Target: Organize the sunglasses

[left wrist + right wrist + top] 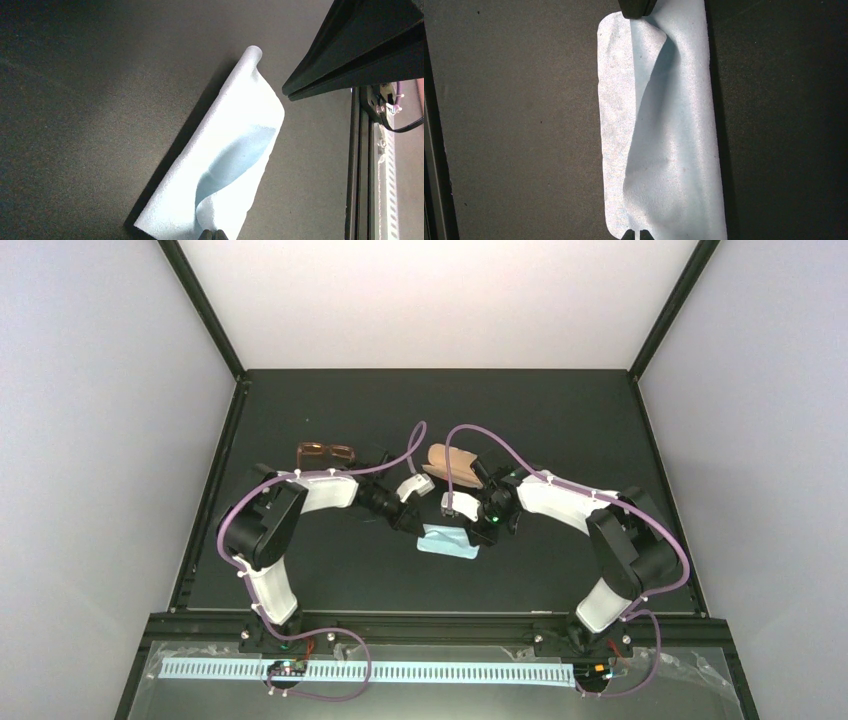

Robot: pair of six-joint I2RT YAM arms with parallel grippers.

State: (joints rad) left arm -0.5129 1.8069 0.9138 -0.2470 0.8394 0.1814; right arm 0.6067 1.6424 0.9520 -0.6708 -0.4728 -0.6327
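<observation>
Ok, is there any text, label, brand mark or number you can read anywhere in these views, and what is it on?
No readable text in any view.
On the sunglasses: no mark visible; too small to tell.
On the case: no lettering seen; partly hidden by an arm.
On the light-blue cloth: plain, no print.
On the white slotted strip at the near edge: slots only, no characters.

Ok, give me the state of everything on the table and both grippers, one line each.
sunglasses: lying on the table, back left, untouched.
case: on the table; open or closed, cannot tell.
cloth: partly folded over, pinched at both ends.
left gripper: jaws shut on the cloth.
right gripper: jaws shut on the cloth.
</observation>
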